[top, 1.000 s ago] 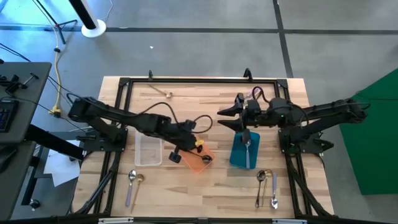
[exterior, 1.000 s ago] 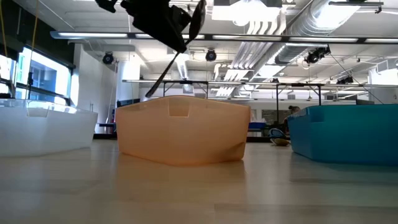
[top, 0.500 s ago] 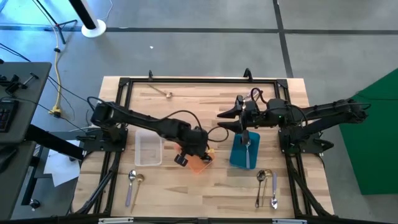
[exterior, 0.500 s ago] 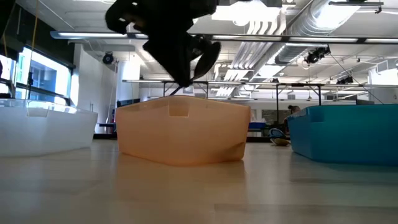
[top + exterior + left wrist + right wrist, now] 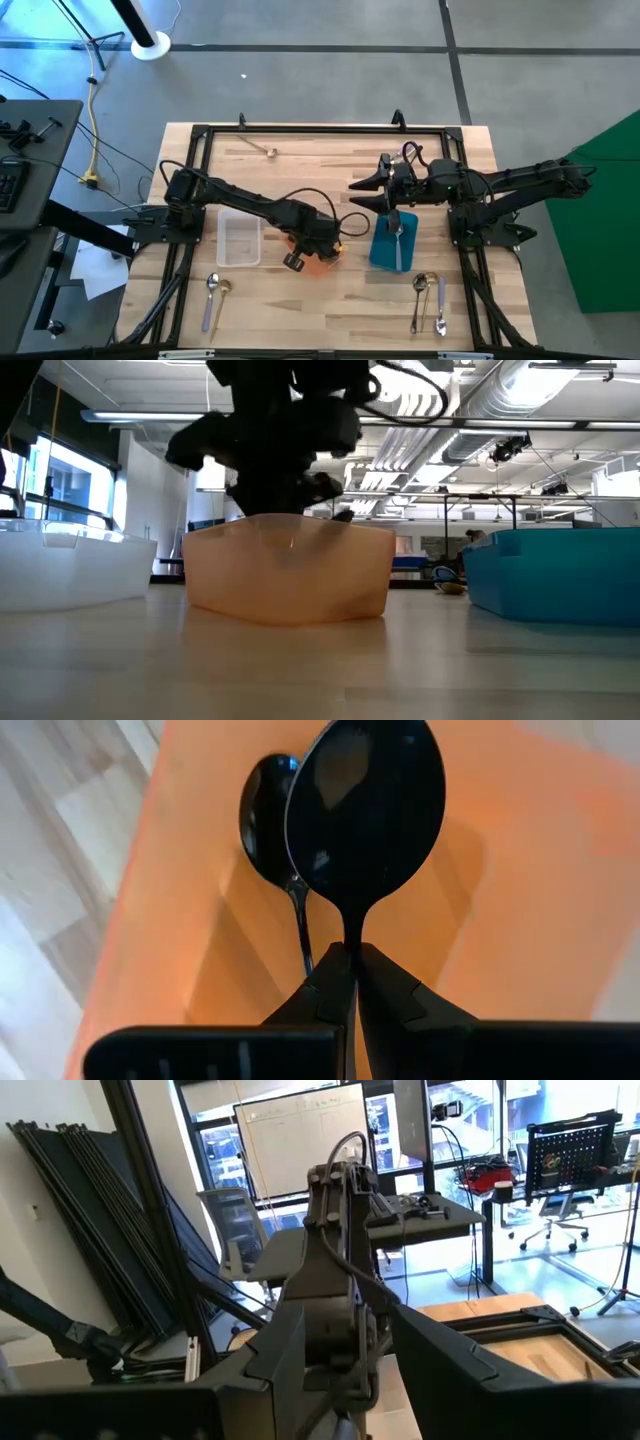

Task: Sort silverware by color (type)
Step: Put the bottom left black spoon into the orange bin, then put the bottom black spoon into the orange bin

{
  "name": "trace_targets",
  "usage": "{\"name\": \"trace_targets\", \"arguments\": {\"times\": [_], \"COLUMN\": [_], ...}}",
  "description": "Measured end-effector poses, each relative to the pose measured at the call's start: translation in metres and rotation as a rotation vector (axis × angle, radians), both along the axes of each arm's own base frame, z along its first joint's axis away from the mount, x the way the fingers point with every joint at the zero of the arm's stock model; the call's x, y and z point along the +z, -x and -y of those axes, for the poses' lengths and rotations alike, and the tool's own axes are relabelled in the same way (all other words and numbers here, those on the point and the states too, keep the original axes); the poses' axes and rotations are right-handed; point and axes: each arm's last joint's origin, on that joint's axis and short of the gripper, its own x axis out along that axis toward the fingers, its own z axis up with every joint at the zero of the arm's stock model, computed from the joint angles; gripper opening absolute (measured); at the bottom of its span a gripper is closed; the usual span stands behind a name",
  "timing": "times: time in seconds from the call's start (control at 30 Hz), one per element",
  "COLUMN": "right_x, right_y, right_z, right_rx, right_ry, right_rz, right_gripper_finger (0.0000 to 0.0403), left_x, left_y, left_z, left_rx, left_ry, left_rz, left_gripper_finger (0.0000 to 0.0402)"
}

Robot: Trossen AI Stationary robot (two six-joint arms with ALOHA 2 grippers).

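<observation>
Your left claw (image 5: 352, 982) is pinching a black spoon (image 5: 365, 815) by the thin neck, bowl hanging out front, and it's parked right down in the orange tray (image 5: 322, 262), which makes sense since another black spoon (image 5: 268, 830) already lies on that tray's floor, so that's the dark pile. Looks like you're one release away from finishing this drop. Your right claw (image 5: 372, 192) waits above the far end of the blue tray (image 5: 385, 252), fingers spread and empty; a silver spoon (image 5: 398, 238) sits in there. More spoons (image 5: 428, 300) wait near the surface (image 5: 300, 170)'s front edge on both sides.
</observation>
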Motion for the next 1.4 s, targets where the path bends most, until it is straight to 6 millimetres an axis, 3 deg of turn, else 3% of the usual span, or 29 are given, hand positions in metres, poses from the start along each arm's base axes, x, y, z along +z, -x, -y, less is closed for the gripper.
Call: {"name": "trace_targets", "arguments": {"times": [0.33, 0.77, 1.4], "right_x": [-0.001, -0.001, -0.001], "right_y": [0.0, 0.0, 0.0], "right_z": [0.0, 0.0, 0.0], "right_rx": [0.0, 0.0, -0.001], "right_ry": [-0.002, 0.0, 0.001], "right_rz": [-0.007, -0.008, -0.011], "right_gripper_finger": [0.0138, 0.0138, 0.0138], "left_x": [-0.031, -0.031, -0.029], "left_y": [-0.003, -0.005, -0.006], "left_z": [-0.004, -0.004, -0.011], "left_rx": [0.02, 0.055, 0.124], "left_ry": [-0.014, -0.009, 0.079], "left_rz": [-0.103, -0.082, -0.103], "left_gripper_finger": [0.0, 0.0024, 0.0134]}}
